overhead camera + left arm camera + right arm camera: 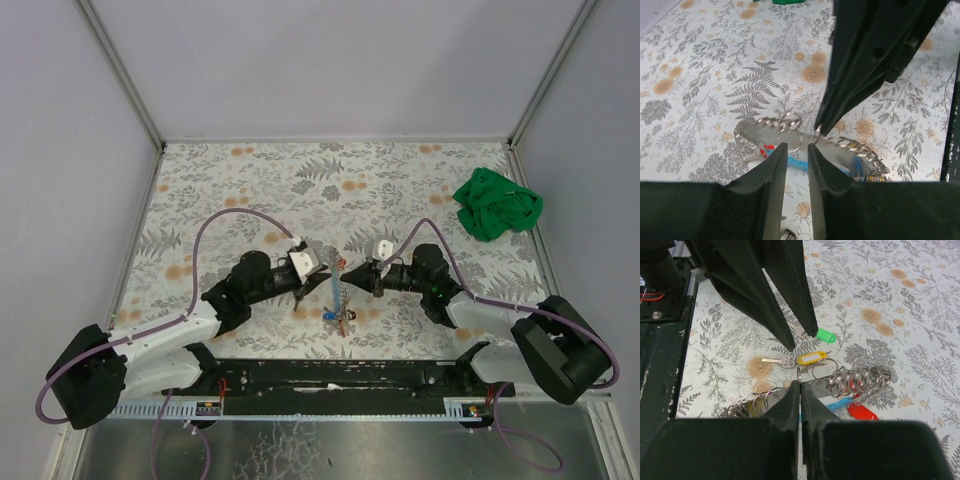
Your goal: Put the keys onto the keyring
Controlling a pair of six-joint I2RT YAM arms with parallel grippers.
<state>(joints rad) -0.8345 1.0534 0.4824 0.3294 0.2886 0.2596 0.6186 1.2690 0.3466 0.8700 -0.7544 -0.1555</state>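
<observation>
Keys: yellow key (809,359) and green key (826,335) lie flat on the counter (250,180), near each other, neither on a ring. Both sit just beyond the metal bar (816,384), which carries the spare rings (860,379). A red tag (862,412) and a blue tag (840,402) lie beside it.

Keyring (799,375): thin loop standing at the tips of the right claw (800,386). From that wrist view, the jaws appear closed on it.

Left claw (797,150): jaws a narrow gap apart, nothing gripped. Its tips hang over the metal bar.

Step, as judged: ring held, no key picked up yet. The next move calls for the left claw to take the ring from the right claw.

Hard to make out: the ring's split and the key holes. The top view does not show the keys clearly.
</observation>
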